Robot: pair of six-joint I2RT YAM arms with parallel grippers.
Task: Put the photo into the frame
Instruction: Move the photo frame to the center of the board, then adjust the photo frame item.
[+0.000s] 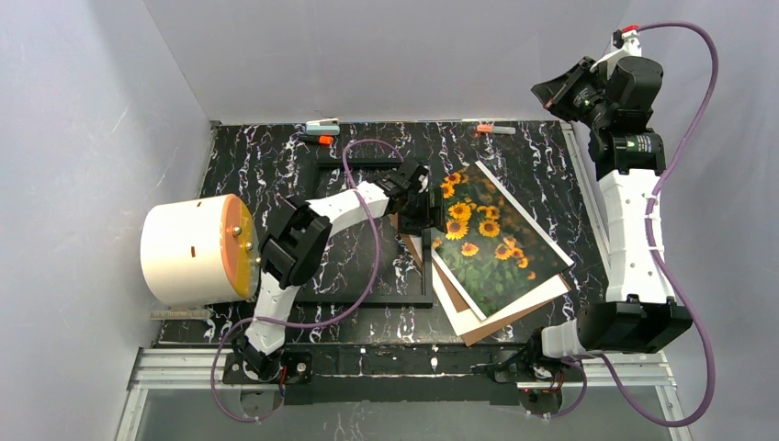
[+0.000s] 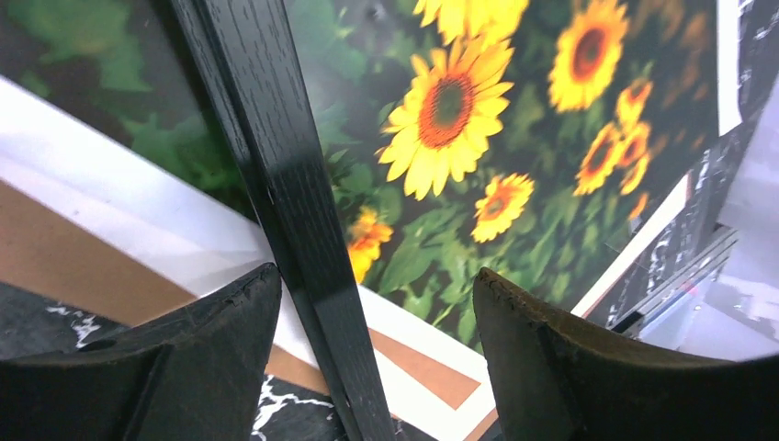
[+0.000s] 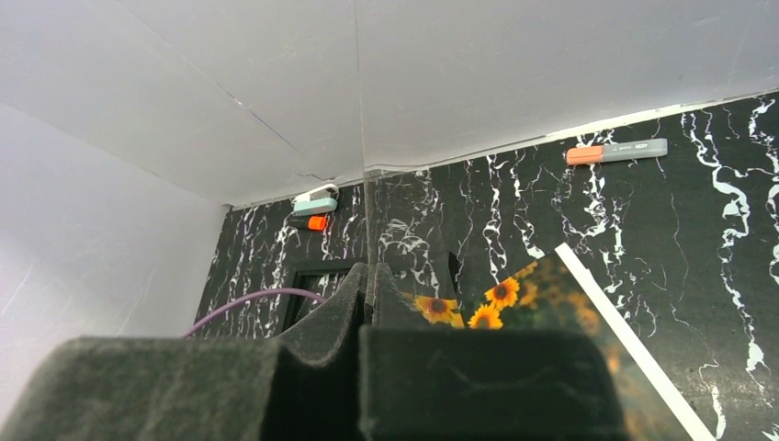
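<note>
Two grippers are in view. The left gripper (image 2: 377,280) is spread, its fingers straddling the right rail of the frame (image 2: 294,202), apparently without contact. The photo (image 1: 491,239) lies face up at 3 o'clock from the frame, on white sheets (image 1: 457,303) and a brown backing board (image 1: 489,331). The right gripper (image 3: 367,276), pressed together, is raised at 1 o'clock.

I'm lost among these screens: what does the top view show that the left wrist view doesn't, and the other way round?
Only the top view: the right arm, the whole frame, a white drum and pens at the table's far edge. Only the left wrist view: a close-up of one frame bar passing between the open left gripper's fingers, wood grain visible. Both: the sunflower photo and the brown board beneath it.
</note>
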